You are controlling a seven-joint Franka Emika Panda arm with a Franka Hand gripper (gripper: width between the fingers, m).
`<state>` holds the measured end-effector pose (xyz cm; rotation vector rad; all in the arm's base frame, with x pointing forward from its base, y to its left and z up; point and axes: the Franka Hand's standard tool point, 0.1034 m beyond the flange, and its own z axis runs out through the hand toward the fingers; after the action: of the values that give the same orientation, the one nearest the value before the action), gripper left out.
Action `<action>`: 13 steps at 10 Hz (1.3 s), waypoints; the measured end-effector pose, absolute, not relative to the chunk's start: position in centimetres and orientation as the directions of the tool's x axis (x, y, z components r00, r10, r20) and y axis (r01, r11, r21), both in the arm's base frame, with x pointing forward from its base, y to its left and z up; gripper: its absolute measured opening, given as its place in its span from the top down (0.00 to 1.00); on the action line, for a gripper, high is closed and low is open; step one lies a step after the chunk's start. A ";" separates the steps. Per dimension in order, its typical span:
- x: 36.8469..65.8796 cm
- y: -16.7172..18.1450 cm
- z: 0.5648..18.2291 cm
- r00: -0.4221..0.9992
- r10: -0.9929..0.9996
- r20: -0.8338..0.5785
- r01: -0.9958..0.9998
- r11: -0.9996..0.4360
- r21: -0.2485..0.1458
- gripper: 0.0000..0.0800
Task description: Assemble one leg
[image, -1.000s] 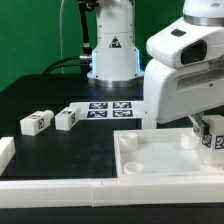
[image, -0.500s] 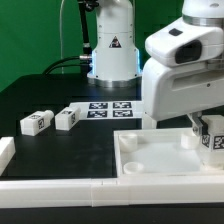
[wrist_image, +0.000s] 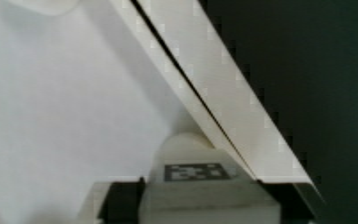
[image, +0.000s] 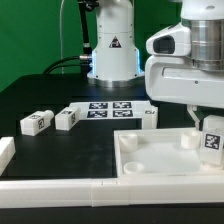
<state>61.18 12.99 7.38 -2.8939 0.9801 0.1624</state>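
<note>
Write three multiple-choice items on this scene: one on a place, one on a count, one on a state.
1. Where is the leg nearest the gripper?
A. At the corner of the panel on the exterior view's right
B. Behind the robot's base
C. At the table's edge on the exterior view's left

2. How many loose legs lie to the exterior view's left of the marker board?
A. One
B. Two
C. Five

3. The gripper is:
A. open and empty
B. shut on the leg
C. out of both views

Answers: 1 A, the tagged block stands at that corner. 2 B, two blocks sit side by side there. 3 B, the wrist view shows the leg between both fingers.
</note>
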 end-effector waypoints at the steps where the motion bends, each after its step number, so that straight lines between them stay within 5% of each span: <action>1: 61.2 13.2 7.4 0.721 -0.681 -0.129 -0.689 -0.724 -0.029 0.63; 2: 61.2 13.2 7.4 0.700 -0.702 -0.132 -0.710 -0.703 -0.027 0.63; 4: 61.1 13.3 7.4 0.754 -0.644 -0.130 -0.653 -0.756 -0.037 0.35; 5: 61.1 13.3 7.3 0.774 -0.620 -0.129 -0.629 -0.776 -0.040 0.35; 6: 61.0 13.5 7.3 0.832 -0.540 -0.125 -0.549 -0.834 -0.052 0.22; 9: 61.2 12.9 7.2 0.991 -0.099 -0.086 -0.108 -0.990 -0.096 0.19; 13: 61.6 12.8 7.4 0.919 0.394 -0.023 0.390 -0.916 -0.098 0.19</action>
<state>61.59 12.82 7.41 -2.9875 -0.6116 0.0643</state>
